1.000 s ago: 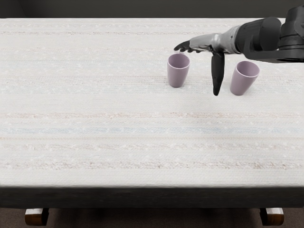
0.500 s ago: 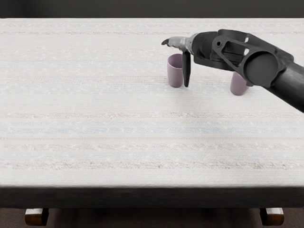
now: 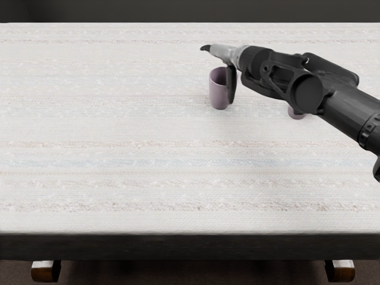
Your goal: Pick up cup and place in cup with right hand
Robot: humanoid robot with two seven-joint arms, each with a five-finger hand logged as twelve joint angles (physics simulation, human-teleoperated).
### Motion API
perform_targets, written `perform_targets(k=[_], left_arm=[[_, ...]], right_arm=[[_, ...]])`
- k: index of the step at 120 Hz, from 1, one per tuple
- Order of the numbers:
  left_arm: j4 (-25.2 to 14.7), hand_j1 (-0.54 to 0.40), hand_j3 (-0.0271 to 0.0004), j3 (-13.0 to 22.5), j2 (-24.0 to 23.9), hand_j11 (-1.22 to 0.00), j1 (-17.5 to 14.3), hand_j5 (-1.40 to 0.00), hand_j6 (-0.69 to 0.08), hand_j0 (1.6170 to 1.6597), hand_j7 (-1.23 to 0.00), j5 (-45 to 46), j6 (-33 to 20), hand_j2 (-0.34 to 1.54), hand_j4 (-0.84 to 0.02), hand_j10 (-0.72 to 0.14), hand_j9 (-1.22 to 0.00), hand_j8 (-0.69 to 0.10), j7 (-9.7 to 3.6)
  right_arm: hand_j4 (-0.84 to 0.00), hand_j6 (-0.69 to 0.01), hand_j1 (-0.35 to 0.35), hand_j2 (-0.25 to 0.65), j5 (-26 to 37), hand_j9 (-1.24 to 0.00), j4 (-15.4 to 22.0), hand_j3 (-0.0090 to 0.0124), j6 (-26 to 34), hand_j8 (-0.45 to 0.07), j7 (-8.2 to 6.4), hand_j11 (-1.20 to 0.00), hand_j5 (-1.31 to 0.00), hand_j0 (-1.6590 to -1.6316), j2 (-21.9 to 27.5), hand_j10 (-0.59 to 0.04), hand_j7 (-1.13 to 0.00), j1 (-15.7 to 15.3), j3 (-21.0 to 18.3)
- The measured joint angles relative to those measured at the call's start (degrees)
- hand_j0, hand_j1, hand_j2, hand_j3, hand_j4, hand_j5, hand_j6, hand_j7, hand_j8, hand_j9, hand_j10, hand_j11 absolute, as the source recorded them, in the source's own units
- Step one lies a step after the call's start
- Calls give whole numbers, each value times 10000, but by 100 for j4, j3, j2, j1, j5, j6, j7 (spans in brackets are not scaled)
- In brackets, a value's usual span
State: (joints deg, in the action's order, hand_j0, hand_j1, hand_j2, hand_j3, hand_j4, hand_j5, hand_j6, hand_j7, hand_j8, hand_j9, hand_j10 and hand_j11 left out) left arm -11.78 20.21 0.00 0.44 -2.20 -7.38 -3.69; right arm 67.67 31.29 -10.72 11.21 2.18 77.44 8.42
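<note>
A tapered mauve cup (image 3: 218,94) stands upright at the woven surface (image 3: 119,136)'s one o'clock. The grey-and-black right hand (image 3: 225,54) is open over it, thumb (image 3: 231,86) at its three-o'clock side, presumably to grasp; a second mauve cup (image 3: 296,113), mostly hidden, shows towards three o'clock, likely for nesting.

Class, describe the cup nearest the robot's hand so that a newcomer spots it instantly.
On the pale striped table, follow the right arm to its hand. The mauve cup stands upright there, mostly in view; the arm hides most of the other cup.
</note>
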Motion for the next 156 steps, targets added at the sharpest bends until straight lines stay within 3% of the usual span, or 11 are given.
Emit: perform_targets(k=[66,94,120,129,137,144,145,149,152,154,156], left_arm=[[0,3490,0,0,0,0,0,0,0,16581,0,0,0,-1,0,1,0,0,0],[0,3489,0,0,0,-1,0,-1,0,16581,0,0,0,0,0,1,-1,0,0],[0,3489,-1,0,0,-2,0,-2,1,16581,-2,1,0,1,1,0,-2,1,0],[0,3488,-1,0,0,-2,0,-2,1,16581,-2,0,0,1,1,1,-2,1,0],[0,3488,-2,0,0,-3,0,-3,1,16581,-3,0,0,1,1,1,-3,1,0],[0,3488,-2,0,0,-3,0,-3,1,16581,-3,0,0,2,1,1,-3,1,0],[0,3488,-2,0,0,-3,0,-3,1,16581,-3,0,0,1,1,1,-3,1,0],[0,3488,-2,0,0,-3,0,-3,1,16581,-3,0,0,1,1,1,-3,1,0],[0,3488,-2,0,0,-3,0,-3,1,16581,-3,0,0,1,1,1,-3,1,0],[0,3488,-2,0,0,-3,0,-3,1,16581,-3,0,0,1,1,1,-3,1,0],[0,3488,-2,0,0,-3,0,-3,0,16581,-3,0,0,1,1,0,-3,0,0]], right_arm=[[-2060,-2069,-1041,-400,-280,-2662,-459,0,110,-2062,-83,-2661,-2662,-16581,-191,-2055,-2660,-49,-453],[-2778,-1728,-436,-454,-391,-3301,-462,-14,102,-1290,-84,-3300,-3198,-16574,-215,-2682,-3352,-91,-483],[-3657,-723,1063,-574,-532,-4711,-440,-10,98,-333,-93,-4901,-4357,-16561,-218,-1538,-5065,-105,-476],[-4110,-919,1424,-616,-555,-5031,-393,-21,92,-587,-107,-5262,-4668,-16555,-212,-1594,-5476,-100,-473],[-4879,-1256,1932,-721,-622,-5492,-281,-10,91,-844,-146,-5812,-5090,-16553,-186,-1590,-6025,-86,-473],[-5363,-1583,1963,2,-680,-5867,-223,-16,86,-1082,-164,-6208,-5459,-16545,-166,-1885,-6433,-78,-472],[-5408,-1783,1975,80,-689,-5937,-217,5,84,-1038,-166,-6280,-5518,-16547,-164,-1852,-6482,-77,-472],[-5622,-2144,1943,526,-716,-6070,-193,-16,83,-1312,-173,-6452,-5668,-16544,-160,-1976,-6660,-74,-470],[-5765,-2316,1929,795,-732,-6183,-165,4,83,-1465,-176,-6600,-5757,-16546,-156,-2048,-6775,-72,-467],[-5846,-2481,1919,1127,-747,-6221,-128,-12,83,-1616,-178,-6643,-5815,-16547,-141,-2096,-6845,-71,-464],[-5894,-2673,1903,1345,-766,-6290,-80,-3,81,-1748,-179,-6716,-5903,-16549,-110,-2132,-6909,-71,-461]])
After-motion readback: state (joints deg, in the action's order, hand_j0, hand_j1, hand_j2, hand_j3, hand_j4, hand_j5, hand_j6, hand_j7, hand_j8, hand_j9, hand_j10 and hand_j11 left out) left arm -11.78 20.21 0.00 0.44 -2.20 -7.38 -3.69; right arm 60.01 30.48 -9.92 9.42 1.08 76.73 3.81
